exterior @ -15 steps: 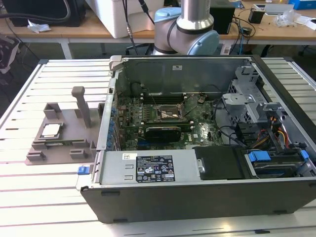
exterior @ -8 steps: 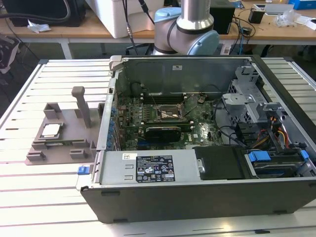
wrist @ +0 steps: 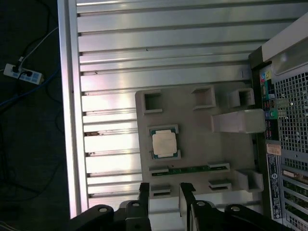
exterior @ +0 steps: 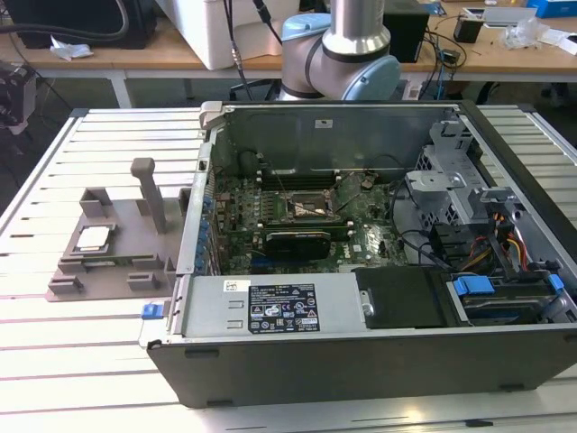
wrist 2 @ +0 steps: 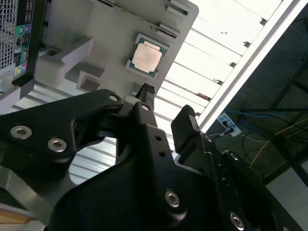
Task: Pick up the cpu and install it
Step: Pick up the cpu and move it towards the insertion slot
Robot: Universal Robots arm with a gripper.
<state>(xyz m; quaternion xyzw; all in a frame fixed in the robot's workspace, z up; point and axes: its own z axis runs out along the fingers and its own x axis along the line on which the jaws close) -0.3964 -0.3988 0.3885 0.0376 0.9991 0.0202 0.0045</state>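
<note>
Released and holding nothing, the black two-fingered tool (wrist: pixel 164 187) hangs above the slatted aluminium surface (wrist: pixel 144 48), its fingers spread with a gap between them in both wrist views. The small flat square cpu (wrist: pixel 163 143) with its silvery metal top lies in a recess of the grey plastic tray (wrist: pixel 202 149), apart from the fingers. It lies flat with the metal top upward; being square it has no long axis, and its edges run about parallel to the tray's edges. The exterior view adds the silver and pale blue arm (exterior: pixel 352 45) rising behind an open dark grey computer case (exterior: pixel 361 361) laid on its side. Inside the case is a green motherboard (exterior: pixel 243 244) with a black-framed square socket (exterior: pixel 306 209). The tray stands just beside the case, on the exterior view's left. In the first wrist view the perforated rear panel of the case borders the tray, and past the edge of the surface a white power strip (wrist: pixel 17 73) and cables lie on the dark floor. Wooden benches (exterior: pixel 135 54) with clutter stand in the room behind.
</note>
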